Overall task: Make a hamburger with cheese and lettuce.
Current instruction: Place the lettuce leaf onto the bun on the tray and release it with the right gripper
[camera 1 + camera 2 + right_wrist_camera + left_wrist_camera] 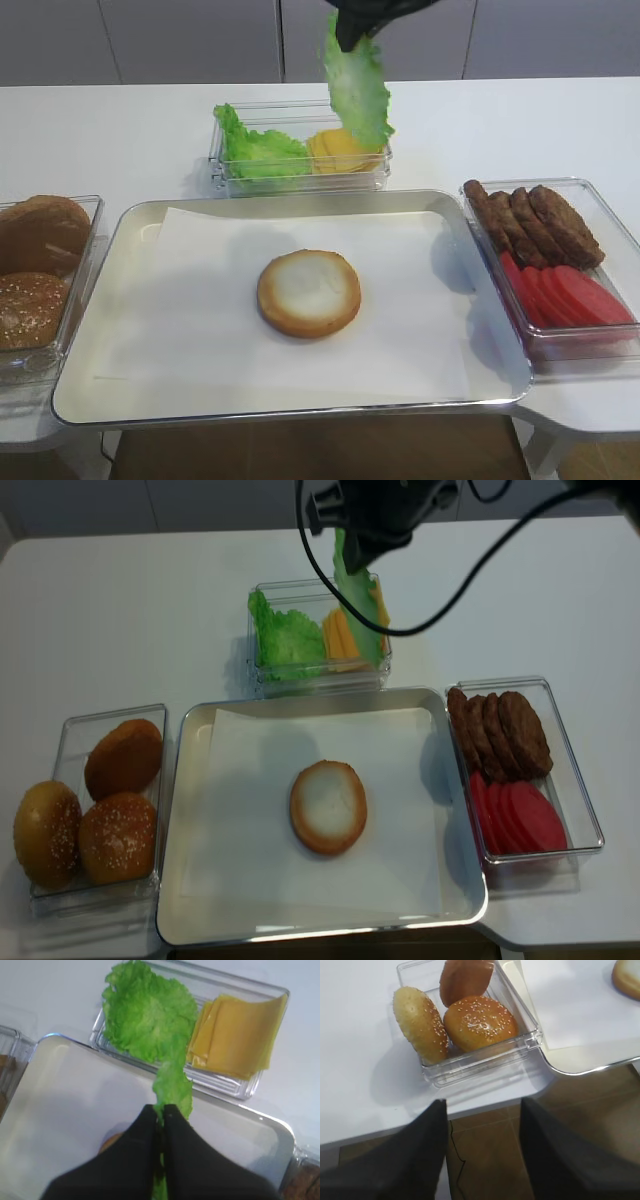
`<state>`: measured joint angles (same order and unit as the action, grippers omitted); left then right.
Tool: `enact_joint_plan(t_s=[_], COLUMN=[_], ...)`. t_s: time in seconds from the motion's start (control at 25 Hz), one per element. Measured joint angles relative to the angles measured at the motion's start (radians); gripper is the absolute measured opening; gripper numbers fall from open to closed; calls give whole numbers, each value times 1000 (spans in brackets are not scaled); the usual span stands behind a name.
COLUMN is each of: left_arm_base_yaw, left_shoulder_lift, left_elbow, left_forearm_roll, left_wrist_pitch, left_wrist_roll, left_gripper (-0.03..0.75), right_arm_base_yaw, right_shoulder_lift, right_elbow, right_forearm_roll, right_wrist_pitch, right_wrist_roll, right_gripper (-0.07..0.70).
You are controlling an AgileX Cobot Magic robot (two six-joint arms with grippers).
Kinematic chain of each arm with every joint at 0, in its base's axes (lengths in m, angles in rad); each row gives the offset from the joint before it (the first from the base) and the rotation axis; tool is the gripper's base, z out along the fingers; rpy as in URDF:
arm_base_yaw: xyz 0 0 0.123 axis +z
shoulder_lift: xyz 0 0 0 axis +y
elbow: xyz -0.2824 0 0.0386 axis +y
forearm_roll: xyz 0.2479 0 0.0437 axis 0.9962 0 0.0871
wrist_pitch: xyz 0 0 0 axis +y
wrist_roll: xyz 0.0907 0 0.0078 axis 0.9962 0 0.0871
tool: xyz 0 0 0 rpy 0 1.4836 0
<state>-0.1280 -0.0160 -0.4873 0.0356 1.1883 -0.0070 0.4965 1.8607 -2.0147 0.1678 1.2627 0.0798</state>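
Observation:
The bun half (pixel 309 293), pale cut face up, lies in the middle of the paper on the tray; it also shows in the realsense view (pixel 328 806). My right gripper (pixel 352 35) is shut on a green lettuce leaf (pixel 357 90) and holds it hanging above the clear box of lettuce (pixel 255 150) and cheese slices (pixel 340 150). In the right wrist view the leaf (pixel 172 1087) runs out from between the closed fingers of the gripper (pixel 162 1110), with the cheese (pixel 235 1035) beyond. My left gripper (pixel 482 1105) is open and empty, over the floor off the table's front edge.
The metal tray (pixel 140 220) fills the table's middle. A clear box of seeded bun tops (pixel 40 270) stands left of it, near my left gripper (pixel 480 1022). A clear box at the right holds meat patties (pixel 535 225) and tomato slices (pixel 570 295).

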Motion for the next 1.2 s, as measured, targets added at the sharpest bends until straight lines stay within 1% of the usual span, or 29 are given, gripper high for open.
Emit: enact_joint_plan(t_s=[0.28,0.4,0.56,0.6,0.68,0.96,1.2], left_arm_base_yaw=[0,0,0,0,0,0,0], left_shoulder_lift=[0,0,0,0,0,0,0], left_elbow=[0,0,0,0,0,0,0], left_forearm_roll=[0,0,0,0,0,0,0], left_wrist_pitch=[0,0,0,0,0,0,0], left_wrist_roll=[0,0,0,0,0,0,0], left_gripper=[352,352,352,352,352,352,352], right_arm_base_yaw=[0,0,0,0,0,0,0], right_shoulder_lift=[-120,-134,-134,-134,-134,-134,-99], right_elbow=[243,326,402,413,429,433,433], right_forearm_roll=[-6,-11,12,23,40,82,95], right_wrist_pitch=[-2,-4,-10,-9,-25,-132,-157], right_wrist_roll=[0,0,0,0,-2,-2,-4], right_gripper=[41,41,41,41,41,41,41])
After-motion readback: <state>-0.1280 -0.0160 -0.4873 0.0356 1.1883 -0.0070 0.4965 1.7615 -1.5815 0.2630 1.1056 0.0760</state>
